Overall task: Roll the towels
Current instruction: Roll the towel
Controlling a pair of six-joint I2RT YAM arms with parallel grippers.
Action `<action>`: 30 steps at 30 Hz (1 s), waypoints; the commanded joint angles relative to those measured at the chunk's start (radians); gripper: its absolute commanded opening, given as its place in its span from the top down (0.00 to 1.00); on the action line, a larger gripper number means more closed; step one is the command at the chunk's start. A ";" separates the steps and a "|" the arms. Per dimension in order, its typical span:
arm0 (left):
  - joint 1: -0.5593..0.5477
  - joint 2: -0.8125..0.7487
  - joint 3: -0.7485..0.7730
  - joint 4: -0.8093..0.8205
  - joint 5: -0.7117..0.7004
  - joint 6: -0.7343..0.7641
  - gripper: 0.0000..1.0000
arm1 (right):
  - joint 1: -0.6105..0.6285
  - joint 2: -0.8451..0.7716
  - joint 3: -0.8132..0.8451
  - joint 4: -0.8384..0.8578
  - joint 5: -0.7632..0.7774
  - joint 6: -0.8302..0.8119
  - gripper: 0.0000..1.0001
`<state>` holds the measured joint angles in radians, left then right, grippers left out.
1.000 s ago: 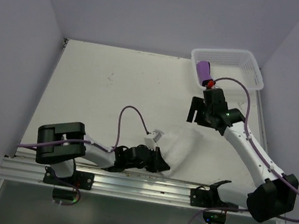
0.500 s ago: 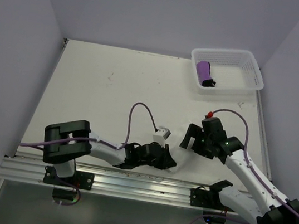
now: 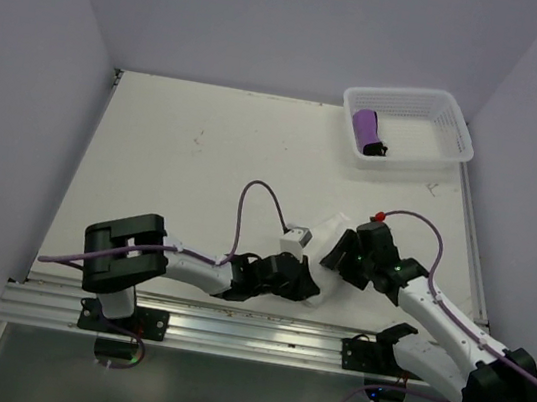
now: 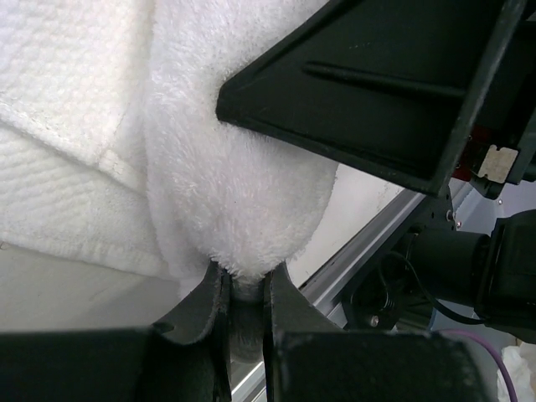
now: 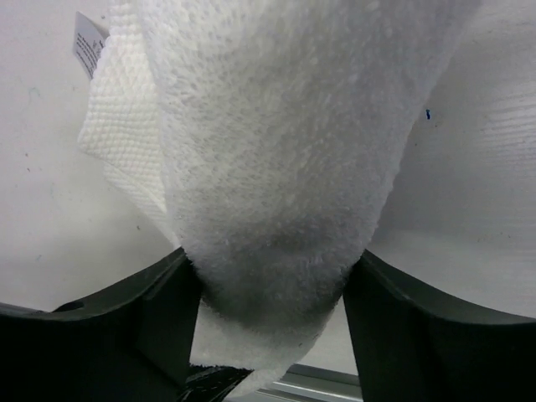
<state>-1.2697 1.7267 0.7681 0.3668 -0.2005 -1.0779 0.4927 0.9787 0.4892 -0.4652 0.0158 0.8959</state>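
Left gripper (image 4: pixel 247 280), jaws nearly closed, pinches a rounded fold of the white towel (image 4: pixel 234 193), terry pile with a stitched waffle-weave layer alongside; a black wedge-shaped part (image 4: pixel 394 84) overlaps the fold, with metal rail (image 4: pixel 368 243) and table (image 4: pixel 67 285) beyond.

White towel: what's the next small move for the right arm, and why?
Probably close the right gripper firmly on the white towel: its jaws straddle a thick fold without clearly squeezing it, while the left gripper pinches another fold, so both arms would hold it.
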 commanded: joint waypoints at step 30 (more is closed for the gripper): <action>0.067 -0.525 -0.285 -0.269 -0.409 0.055 0.64 | 0.004 0.477 0.206 0.410 -0.543 -0.591 0.62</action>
<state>-1.2186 1.1362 0.4477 0.0551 -0.5541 -1.0744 0.4908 1.4002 0.6559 -0.1162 -0.4198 0.3870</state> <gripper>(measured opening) 0.368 0.426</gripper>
